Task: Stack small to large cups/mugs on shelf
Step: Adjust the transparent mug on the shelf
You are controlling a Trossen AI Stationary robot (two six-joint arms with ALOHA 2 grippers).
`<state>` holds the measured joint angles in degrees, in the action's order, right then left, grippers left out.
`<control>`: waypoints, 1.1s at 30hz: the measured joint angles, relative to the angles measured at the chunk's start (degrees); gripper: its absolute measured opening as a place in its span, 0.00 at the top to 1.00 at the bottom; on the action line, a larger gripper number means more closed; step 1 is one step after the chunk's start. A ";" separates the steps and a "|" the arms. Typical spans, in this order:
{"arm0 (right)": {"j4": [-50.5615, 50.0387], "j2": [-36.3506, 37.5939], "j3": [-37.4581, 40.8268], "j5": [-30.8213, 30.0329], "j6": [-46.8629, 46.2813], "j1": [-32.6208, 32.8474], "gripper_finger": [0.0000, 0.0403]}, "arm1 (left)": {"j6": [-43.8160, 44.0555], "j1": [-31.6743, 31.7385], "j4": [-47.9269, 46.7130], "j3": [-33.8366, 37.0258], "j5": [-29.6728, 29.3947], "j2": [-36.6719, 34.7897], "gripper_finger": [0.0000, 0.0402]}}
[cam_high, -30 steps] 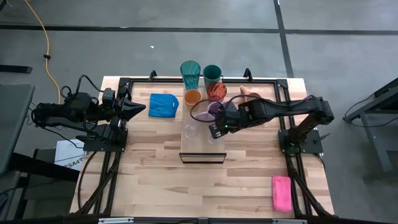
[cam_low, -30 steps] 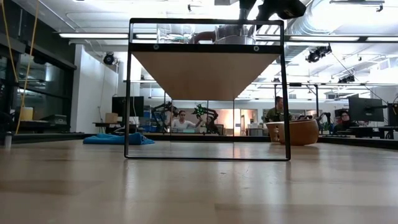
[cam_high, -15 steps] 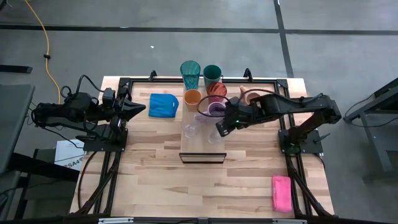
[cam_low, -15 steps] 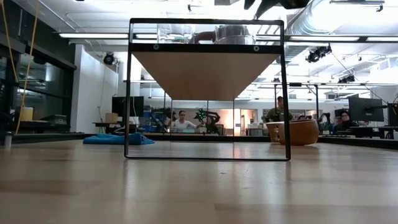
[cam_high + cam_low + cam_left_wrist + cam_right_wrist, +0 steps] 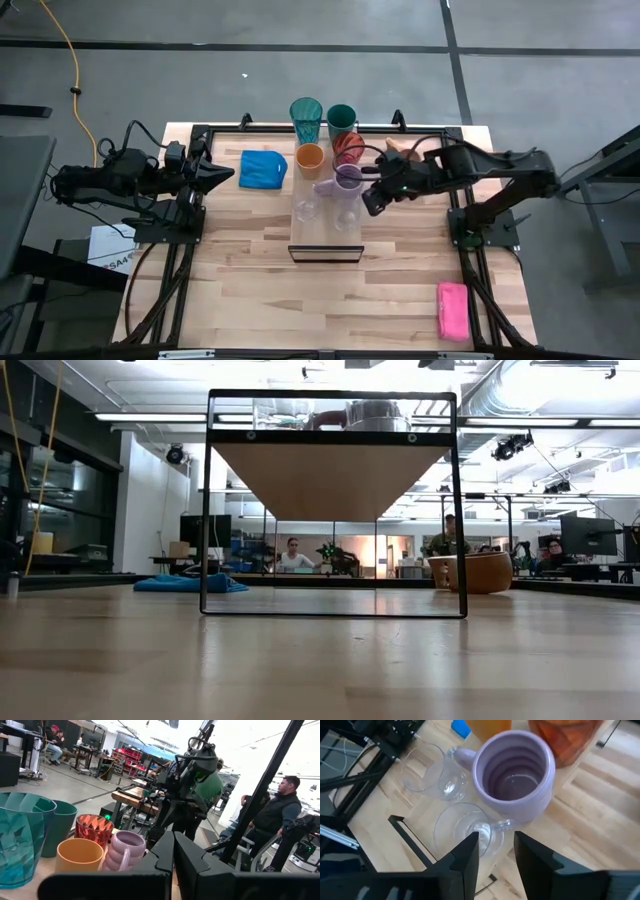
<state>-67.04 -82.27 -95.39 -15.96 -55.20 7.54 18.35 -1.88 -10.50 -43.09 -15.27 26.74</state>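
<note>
**Two glasses on the shelf, right fingers apart above them**

Two arms at a slatted table (image 5: 250, 290). At centre, the shelf (image 5: 325, 250), carrying two clear glasses (image 5: 307, 210) side by side. Behind them, also on the shelf: teal tumbler (image 5: 306, 118), green cup (image 5: 341, 118), red cup (image 5: 348, 148), orange cup (image 5: 310, 156), lavender mug (image 5: 347, 178) just beside the glasses. Right gripper (image 5: 368, 203) near the mug, fingers apart, holding nothing. Left gripper (image 5: 228, 175) at the table's left edge, fingers together, beside a blue cloth (image 5: 262, 168).
</note>
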 joint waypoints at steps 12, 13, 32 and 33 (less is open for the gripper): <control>5.95 0.08 0.00 -2.41 12.82 3.31 0.76 | 3.47 -0.01 -0.54 -0.02 0.59 2.24 1.00; 4.72 0.15 0.00 -3.75 12.07 3.52 0.80 | 4.15 0.01 -0.85 0.00 1.44 3.43 1.00; -20.23 10.25 0.36 -18.85 -0.42 7.58 1.00 | 25.80 -22.55 13.00 -4.64 -12.87 35.19 1.00; -20.00 11.14 1.10 -19.29 -0.45 7.52 1.00 | 28.03 -23.44 14.83 -4.63 -15.65 37.15 1.00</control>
<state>-87.04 -71.14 -94.29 -35.25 -55.65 15.07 46.38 -25.32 4.33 -47.72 -30.92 63.89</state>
